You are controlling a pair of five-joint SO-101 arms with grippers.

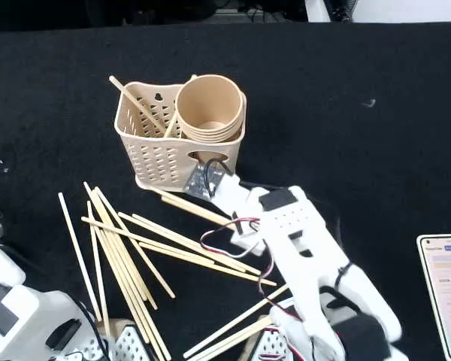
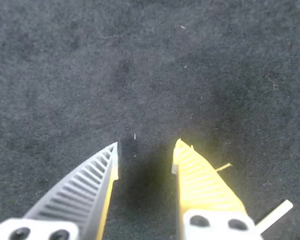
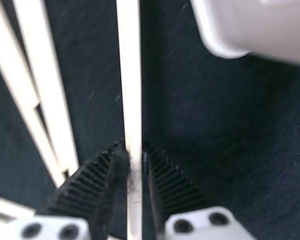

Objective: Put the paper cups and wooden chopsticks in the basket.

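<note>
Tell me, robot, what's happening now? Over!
Left tool open over black cloth. Right tool shut on pale wooden chopstick, beside beige plastic basket. Loose chopsticks nearby.

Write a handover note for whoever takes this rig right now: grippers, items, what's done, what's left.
Left gripper: jaws open, holding nothing, over bare cloth.
Right gripper: jaws shut on a wooden chopstick, low beside the basket.
Done: stacked paper cups and a few chopsticks are in the basket.
Left: the loose chopsticks spread on the cloth, plus the held one.
</note>
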